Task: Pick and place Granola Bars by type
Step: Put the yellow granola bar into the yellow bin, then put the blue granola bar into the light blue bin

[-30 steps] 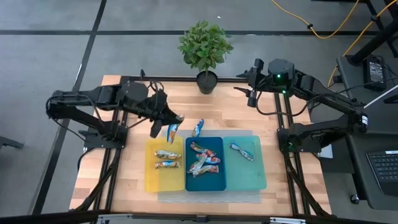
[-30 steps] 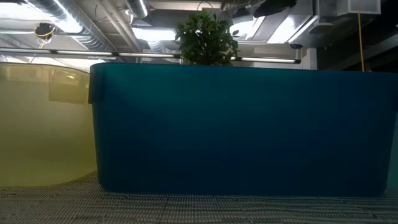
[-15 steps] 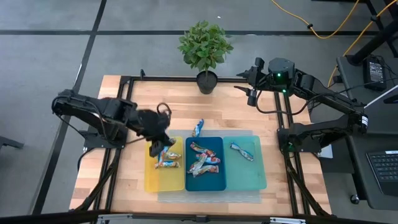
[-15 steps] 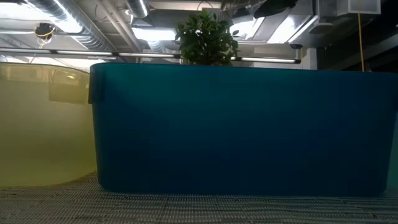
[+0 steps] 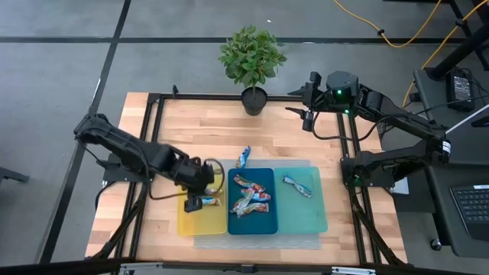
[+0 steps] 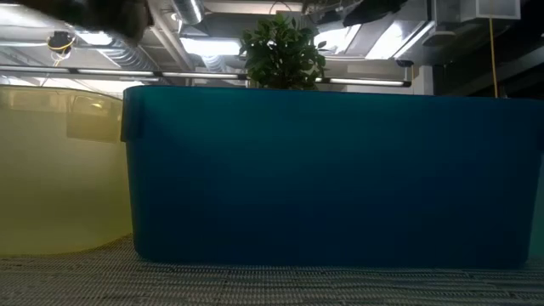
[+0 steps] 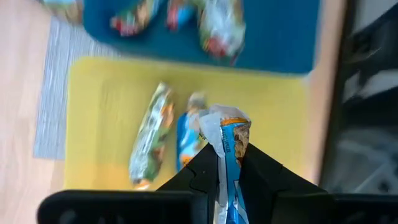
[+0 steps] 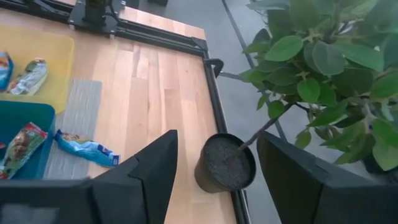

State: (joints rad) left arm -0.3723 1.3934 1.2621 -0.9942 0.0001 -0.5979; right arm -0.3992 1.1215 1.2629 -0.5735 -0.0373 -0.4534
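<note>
- Three rectangular plastic trays sit side by side on a grey mat on the wooden table (image 5: 176,122): a yellow tray (image 5: 191,221), a dark blue tray (image 5: 263,223) and a teal tray (image 5: 309,218).
- Left pincer (image 7: 227,163) hangs over the yellow tray, its two dark fingers clamped on a blue shiny-wrapped granola bar with an orange end (image 7: 229,140), which stands upright between them.
- Below that held bar, two more wrapped bars (image 7: 152,134) lie side by side on the yellow tray's floor.
- Several red and silver wrapped bars (image 5: 250,195) lie jumbled in the dark blue tray.
- One single blue-wrapped bar (image 5: 296,186) lies in the teal tray.
- Another blue-wrapped bar (image 5: 243,156) lies partly on the grey mat and partly on the bare wood, just beyond the far edge of the dark blue tray.
- Right pincer (image 8: 214,162) waits at the far right of the table beside a potted green plant in a black pot (image 5: 253,98), its fingers spread apart and holding nothing.
</note>
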